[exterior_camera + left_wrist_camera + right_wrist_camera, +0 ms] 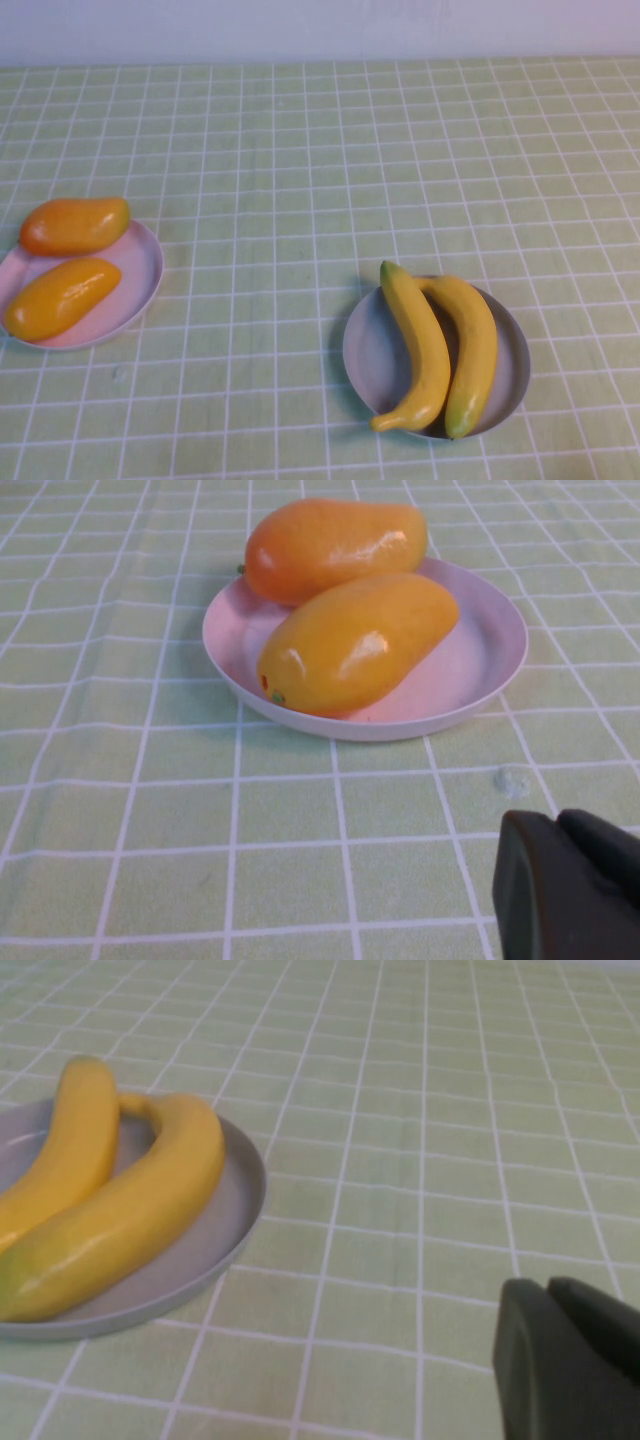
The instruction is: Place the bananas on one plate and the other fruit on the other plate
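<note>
Two yellow bananas [440,350] [110,1200] lie side by side on the grey-blue plate [365,360] [235,1210] at the front right of the table. Two plump orange fruits [70,260] [350,600] rest on the pale pink plate [140,270] [470,670] at the left. Neither arm shows in the high view. My left gripper [560,825] is shut and empty, hanging over the cloth short of the pink plate. My right gripper [548,1290] is shut with nothing in it, over bare cloth beside the grey-blue plate.
A light green tablecloth [300,180] with a white grid covers the table, up to a pale wall [320,25] at the back. A small grey spot [512,780] marks the cloth near the pink plate.
</note>
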Controlling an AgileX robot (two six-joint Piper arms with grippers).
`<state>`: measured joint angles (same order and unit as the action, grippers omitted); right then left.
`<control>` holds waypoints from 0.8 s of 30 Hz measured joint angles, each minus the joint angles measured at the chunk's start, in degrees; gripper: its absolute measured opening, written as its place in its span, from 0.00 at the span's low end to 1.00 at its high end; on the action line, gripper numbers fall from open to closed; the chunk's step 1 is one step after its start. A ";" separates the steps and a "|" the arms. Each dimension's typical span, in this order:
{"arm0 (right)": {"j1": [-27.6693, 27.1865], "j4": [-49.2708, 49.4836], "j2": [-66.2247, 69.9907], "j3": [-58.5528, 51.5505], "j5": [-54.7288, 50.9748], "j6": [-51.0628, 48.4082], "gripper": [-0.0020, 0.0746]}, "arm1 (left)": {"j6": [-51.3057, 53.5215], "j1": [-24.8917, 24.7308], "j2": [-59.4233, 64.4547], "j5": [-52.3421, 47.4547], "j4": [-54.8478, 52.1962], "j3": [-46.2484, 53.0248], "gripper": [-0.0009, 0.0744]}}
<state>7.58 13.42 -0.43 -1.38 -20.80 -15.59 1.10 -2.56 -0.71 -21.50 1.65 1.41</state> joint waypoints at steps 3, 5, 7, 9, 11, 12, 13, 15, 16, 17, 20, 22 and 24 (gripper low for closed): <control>0.00 0.13 -0.05 0.00 -1.32 -0.28 0.01 | 0.00 0.00 0.00 0.00 0.00 0.00 0.01; 0.00 0.13 -0.05 0.00 -1.39 -0.38 0.01 | 0.00 0.00 0.00 0.00 0.00 0.00 0.01; 0.00 0.25 -0.05 0.00 -1.47 -0.43 0.01 | 0.00 0.00 0.00 0.00 0.00 0.00 0.01; 0.00 0.27 -0.13 0.00 -1.47 -0.52 0.01 | 0.00 0.00 0.00 0.00 0.00 0.00 0.01; 0.00 0.27 -0.13 0.00 -1.53 -0.52 0.01 | 0.00 0.00 0.00 0.00 0.00 0.00 0.01; 0.00 0.27 -0.17 0.00 -1.61 -0.52 0.01 | 0.00 0.00 0.00 0.00 0.00 0.00 0.01; 0.00 0.27 -0.28 0.00 -1.61 -0.52 0.01 | 0.00 0.00 0.00 0.00 0.00 0.00 0.01; 0.00 0.27 -0.32 0.00 -1.61 -0.52 0.01 | 0.00 0.00 0.00 0.00 0.00 0.00 0.01; 0.00 0.27 -0.32 0.00 -1.61 -0.52 0.01 | 0.00 0.00 0.00 0.00 0.00 0.00 0.01; 0.00 0.27 -0.32 0.00 -1.61 -0.52 0.01 | 0.00 0.00 0.00 0.00 0.00 0.00 0.01; 0.00 0.36 -0.32 0.00 -1.61 -0.56 0.01 | 0.00 0.00 0.00 0.00 0.00 0.00 0.01; 0.00 0.36 -0.32 0.00 -1.71 -0.56 0.01 | 0.00 0.00 0.00 0.00 0.00 0.00 0.01; 0.00 0.36 -0.32 0.00 -1.74 -0.56 0.01 | 0.00 0.00 0.00 0.00 0.00 0.00 0.01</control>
<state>7.58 13.78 -0.75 -1.38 -22.54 -16.15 1.10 -2.56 -0.71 -21.50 1.65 1.41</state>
